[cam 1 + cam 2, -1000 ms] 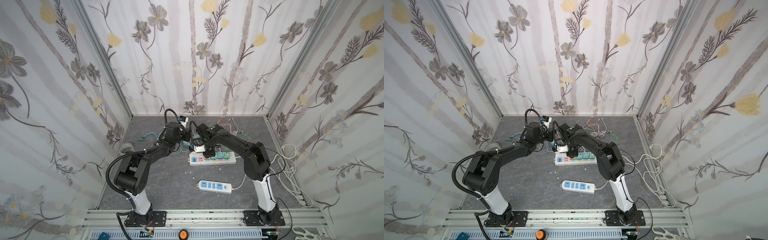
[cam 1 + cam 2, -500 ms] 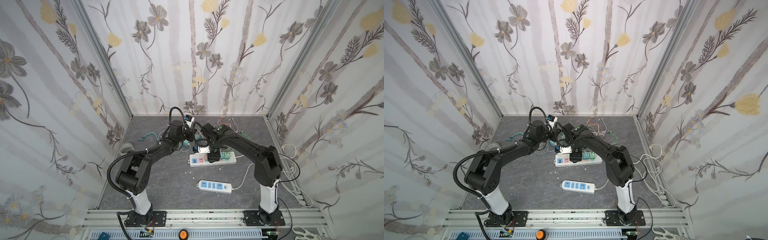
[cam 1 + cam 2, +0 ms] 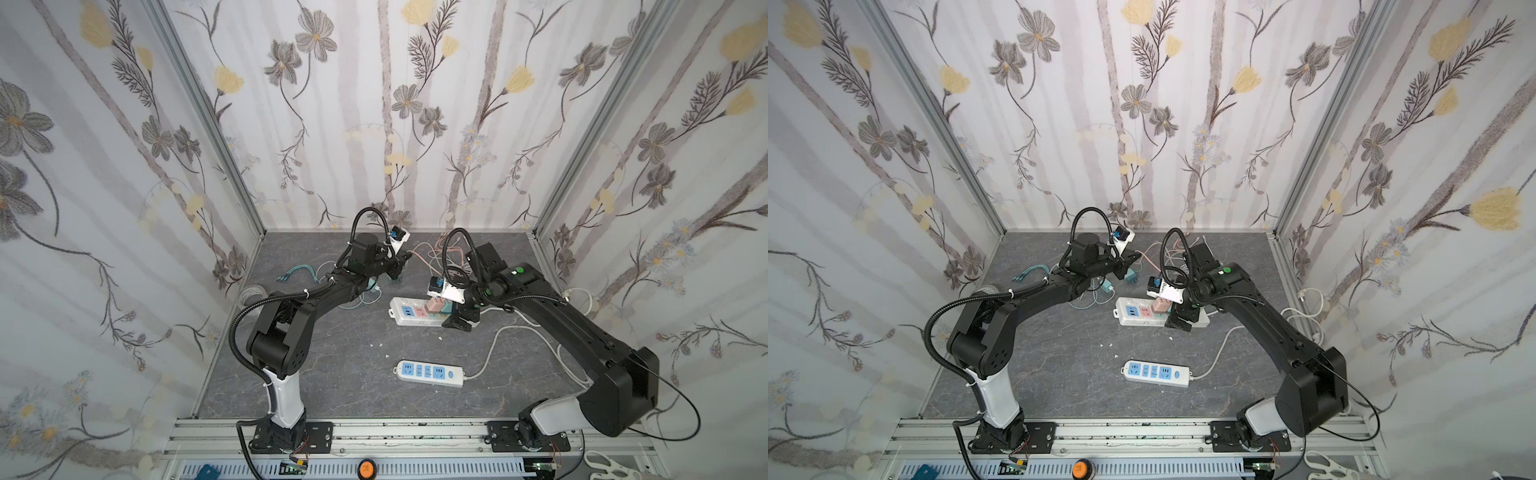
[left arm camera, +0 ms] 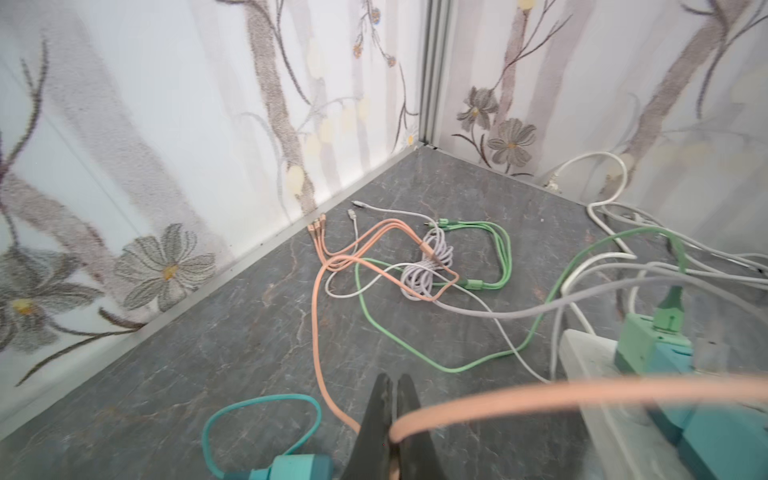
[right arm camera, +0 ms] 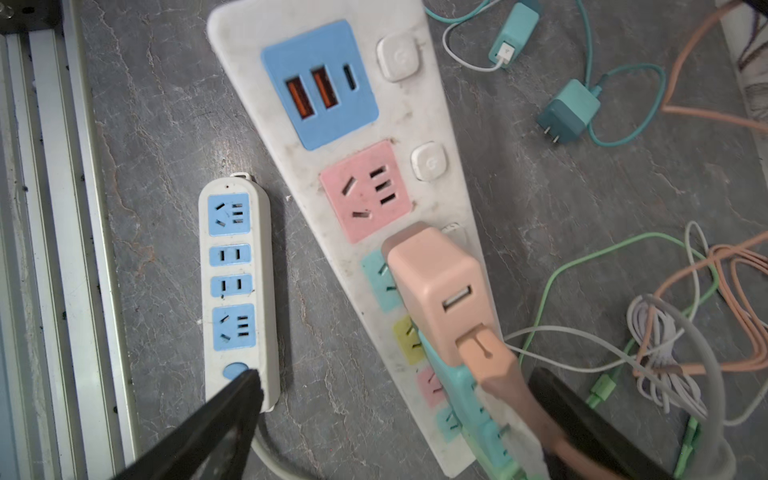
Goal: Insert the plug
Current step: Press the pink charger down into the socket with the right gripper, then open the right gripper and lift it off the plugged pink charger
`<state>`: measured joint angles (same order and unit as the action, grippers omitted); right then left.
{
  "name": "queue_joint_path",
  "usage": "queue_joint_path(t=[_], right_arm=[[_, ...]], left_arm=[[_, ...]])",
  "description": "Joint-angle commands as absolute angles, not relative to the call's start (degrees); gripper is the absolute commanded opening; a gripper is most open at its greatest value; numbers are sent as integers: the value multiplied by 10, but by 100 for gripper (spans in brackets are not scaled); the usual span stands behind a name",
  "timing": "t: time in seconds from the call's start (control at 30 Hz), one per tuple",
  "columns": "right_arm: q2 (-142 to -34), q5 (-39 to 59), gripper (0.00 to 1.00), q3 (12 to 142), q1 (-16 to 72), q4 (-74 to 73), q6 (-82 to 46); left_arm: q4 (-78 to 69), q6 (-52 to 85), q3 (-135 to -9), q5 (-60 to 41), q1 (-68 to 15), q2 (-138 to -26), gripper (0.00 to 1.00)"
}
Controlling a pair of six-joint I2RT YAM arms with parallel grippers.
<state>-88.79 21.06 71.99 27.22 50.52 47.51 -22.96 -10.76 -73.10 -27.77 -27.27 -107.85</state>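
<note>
Pink plug [image 5: 432,286] prongs hidden; peach cable [image 4: 540,397] blurred.

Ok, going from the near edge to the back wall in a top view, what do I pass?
Round orange button at the front → small white power strip with blue sockets → wide white power strip with pastel sockets → loose peach-pink cables.

I can read no words, brands or numbers anywhere in these views. The nearest thing is a faint raised mark on each white button [image 5: 397,58] of the big strip [image 5: 419,124], seen from the right wrist, and it is too soft to make out.
</note>
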Motion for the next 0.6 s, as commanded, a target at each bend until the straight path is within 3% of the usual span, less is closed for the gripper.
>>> queue_joint_path(t=[0.0,0.23,0.4,0.57], right_arm=[[-886,255,99,697,272,422,457],[-985,252,99,749,273,427,455],[-978,257,99,745,273,421,442],[-905,207,99,661,272,308,269]], left_arm=[[-274,-108,-740,-276,-275,-1090,0],[-301,-104,-703,-265,-277,-1078,0],[-278,-145,-713,-288,-281,-1083,0],[-251,-191,-770,-348,-303,-1115,6]])
